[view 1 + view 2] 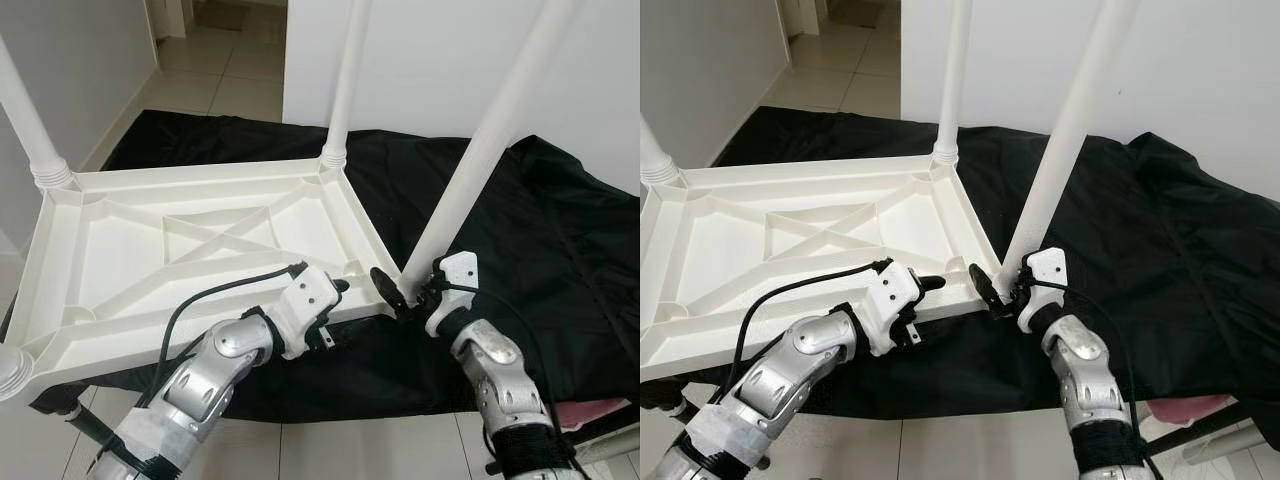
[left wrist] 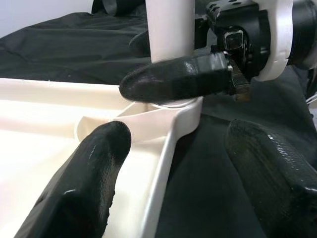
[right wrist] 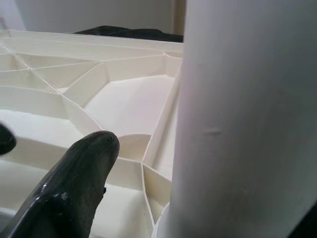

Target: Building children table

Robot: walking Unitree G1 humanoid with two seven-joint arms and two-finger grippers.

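A white plastic children's table [image 1: 190,240] lies upside down on a black cloth [image 1: 560,230], its legs pointing up. At the near right corner stands a white leg [image 1: 470,160]. My right gripper [image 1: 405,292] is open around the base of this leg; one black finger [image 1: 388,285] shows on its left side, the other is hidden behind it. The right wrist view has the leg [image 3: 237,124] close beside a finger [image 3: 69,188]. My left gripper [image 1: 340,288] is open, its fingers [image 2: 84,178] astride the table's rim [image 2: 163,163] just left of that corner.
Other legs rise at the far right corner [image 1: 345,90], the far left corner [image 1: 30,120] and the near left corner [image 1: 12,370]. A white wall [image 1: 440,60] stands behind the cloth. A tiled floor [image 1: 220,60] leads off through a doorway. Something pink [image 1: 590,410] lies at the lower right.
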